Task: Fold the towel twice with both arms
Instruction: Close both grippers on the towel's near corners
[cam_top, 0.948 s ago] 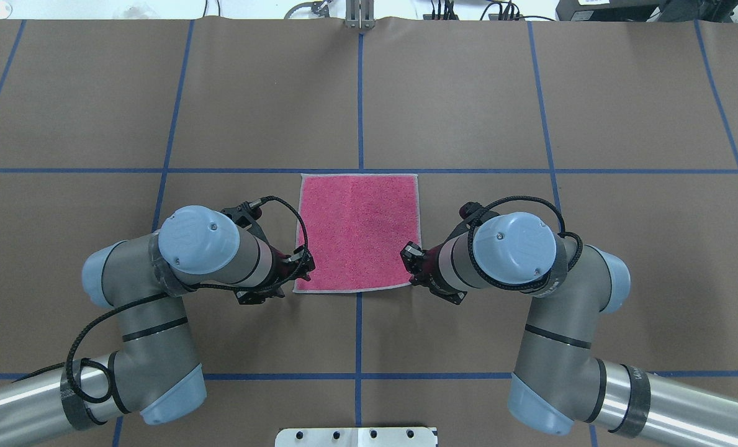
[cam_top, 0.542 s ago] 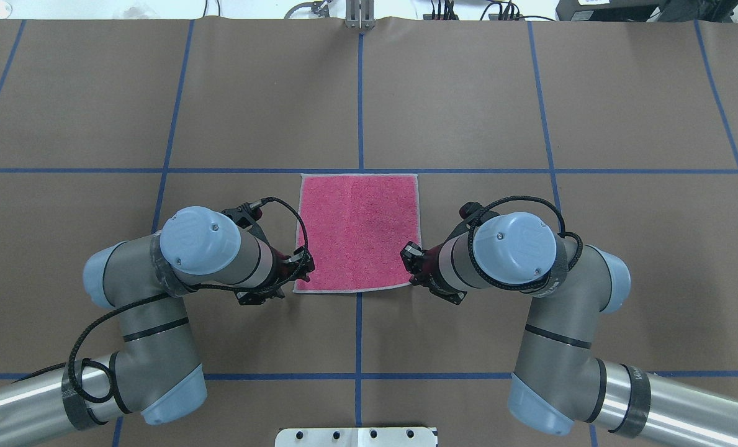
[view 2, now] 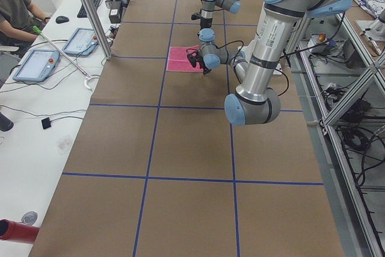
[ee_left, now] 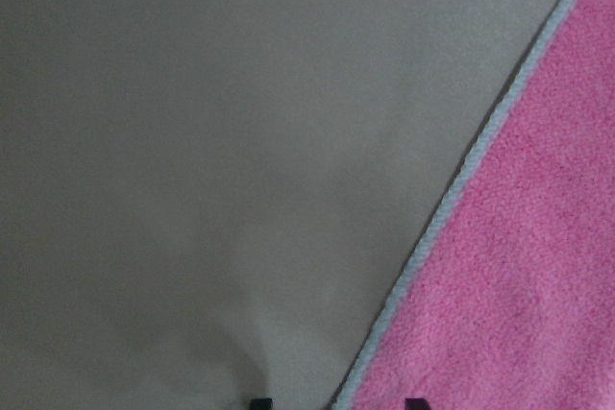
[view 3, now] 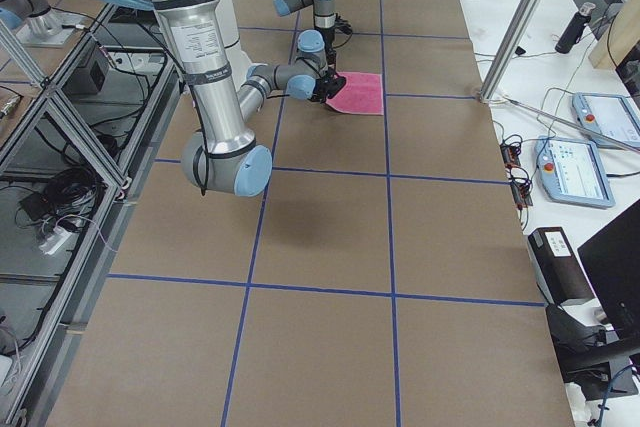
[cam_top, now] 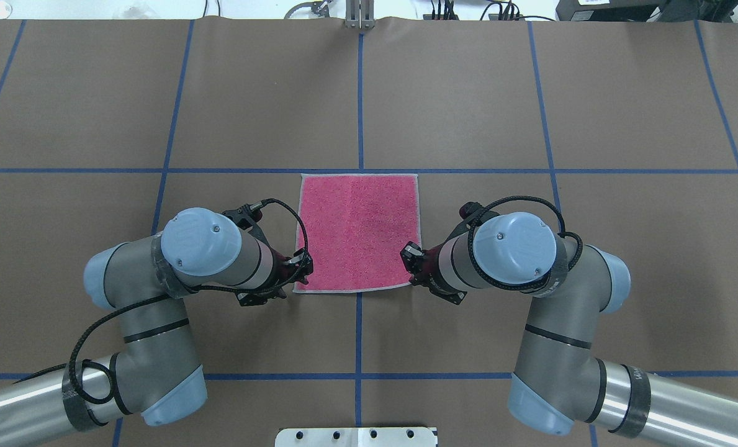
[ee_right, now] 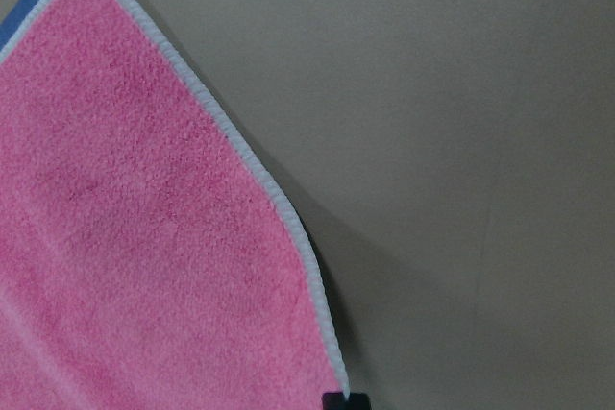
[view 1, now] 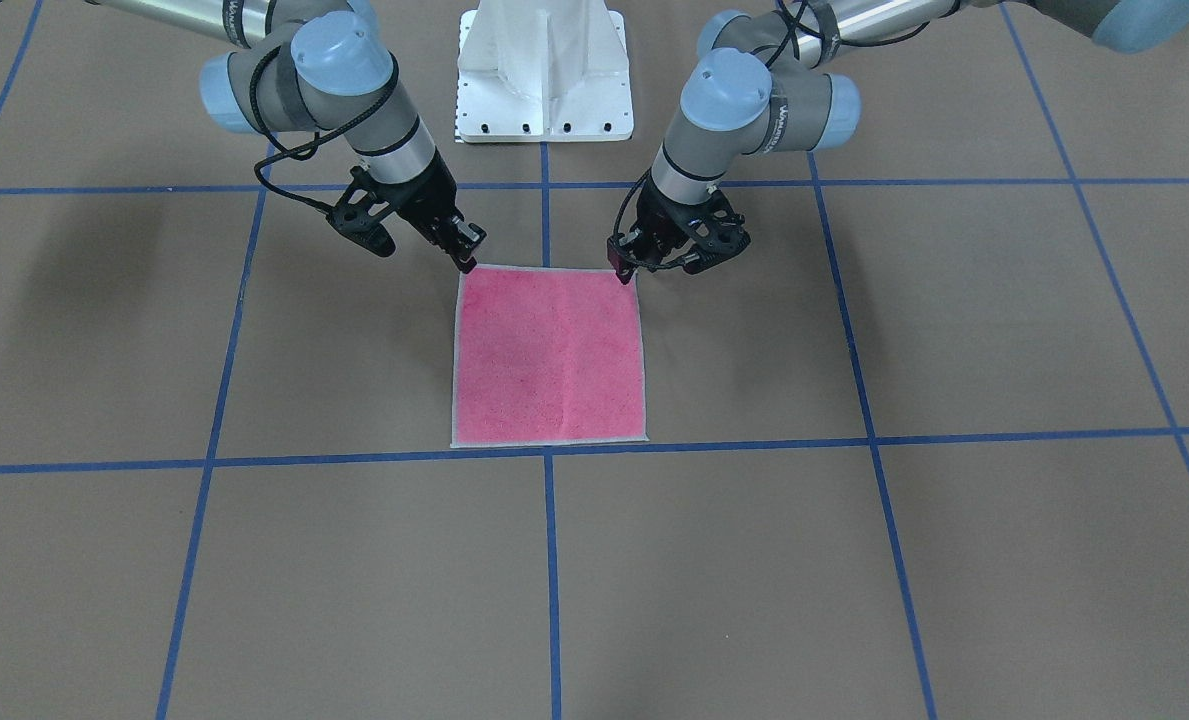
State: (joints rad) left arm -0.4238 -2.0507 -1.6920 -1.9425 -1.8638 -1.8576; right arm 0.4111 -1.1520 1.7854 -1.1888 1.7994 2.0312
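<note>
towel: the towel (cam_top: 357, 233) lay flat, pink face up, on the brown table cover (cam_top: 468, 93), its pale hem showing all round and a faint crease down the middle.
towel position: its far edge sat just beside a blue tape line (cam_top: 592, 171) that crossed the table, and the cloth straddled the centre line.
left arm: the left arm (cam_top: 210, 248) reached in to the towel's near corner on its own side.
left gripper: the left gripper (view 1: 622, 268) was parted a little; in the wrist view its fingertips (ee_left: 259, 402) stood either side of the hem, holding nothing.
right arm: the right arm (cam_top: 505, 248) reached to the other near corner.
right gripper: the right gripper (view 1: 467, 262) looked closed on the hem there, with the edge lifted slightly off the cover.
base: the white base (view 1: 544, 70) stood between the arms.
</note>
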